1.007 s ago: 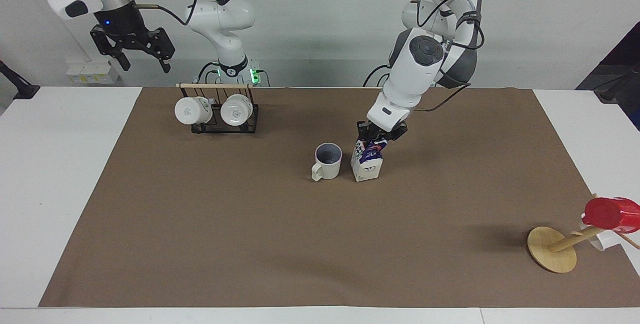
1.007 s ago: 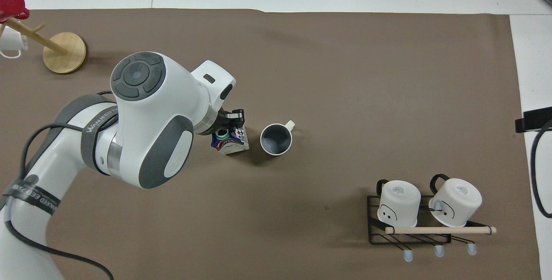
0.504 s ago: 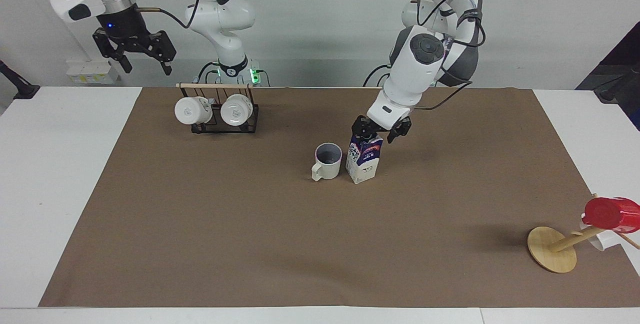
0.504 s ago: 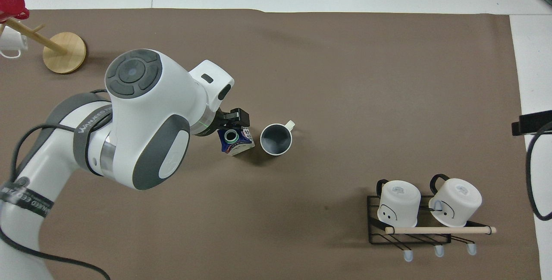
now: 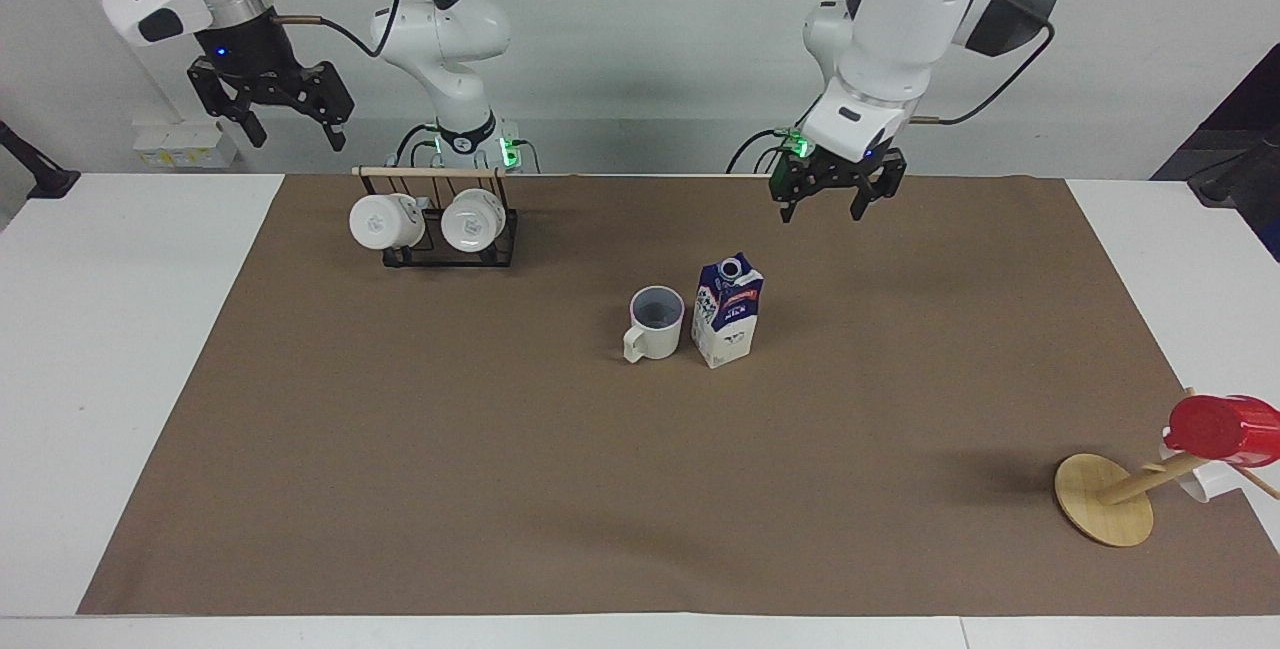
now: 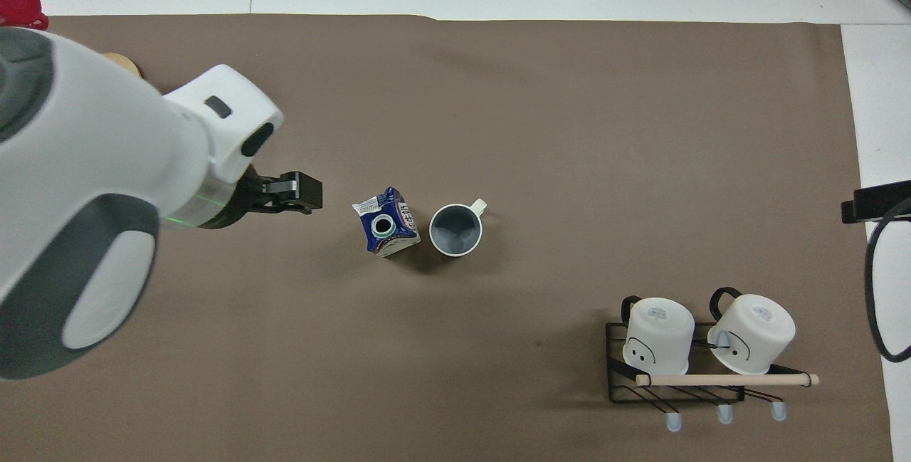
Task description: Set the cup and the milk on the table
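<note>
The cup, a cream-white mug with a grey-blue inside, stands upright on the brown paper of the table. The milk, a blue and white carton, stands upright right beside it, toward the left arm's end. Both show in the overhead view, the cup and the milk. My left gripper is open and empty, raised in the air over the paper, clear of the milk; it also shows in the overhead view. My right gripper is open and empty, held high over the right arm's end of the table, waiting.
A black wire rack with two white mugs stands near the robots, toward the right arm's end; it also shows in the overhead view. A wooden mug tree with a red cup leans at the left arm's end.
My left gripper let go of the milk, opened, and rose up and away toward the left arm's base. The milk is still standing upright. The right arm barely moved.
</note>
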Controlling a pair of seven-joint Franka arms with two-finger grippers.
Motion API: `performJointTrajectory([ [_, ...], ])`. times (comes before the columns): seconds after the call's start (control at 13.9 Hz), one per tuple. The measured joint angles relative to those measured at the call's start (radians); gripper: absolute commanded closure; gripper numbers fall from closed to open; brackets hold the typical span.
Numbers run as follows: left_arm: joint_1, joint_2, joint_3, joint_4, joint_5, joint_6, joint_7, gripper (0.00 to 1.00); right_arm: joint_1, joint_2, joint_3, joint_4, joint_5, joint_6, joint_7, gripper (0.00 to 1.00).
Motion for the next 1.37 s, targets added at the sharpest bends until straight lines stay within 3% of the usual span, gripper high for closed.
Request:
performJointTrajectory([
  [0.29, 0.174, -0.033, 0.012, 0.015, 0.044, -0.058, 0.214, 0.0, 0.0, 0.0, 0.0, 0.0, 0.001, 0.0, 0.019, 0.0],
  [0.5, 0.234, -0.033, 0.013, 0.081, 0.067, -0.12, 0.27, 0.0, 0.0, 0.0, 0.0, 0.0, 0.001, 0.0, 0.019, 0.0],
  [1.37, 0.328, -0.03, 0.014, 0.096, 0.068, -0.145, 0.371, 0.0, 0.0, 0.0, 0.0, 0.0, 0.001, 0.0, 0.019, 0.0],
])
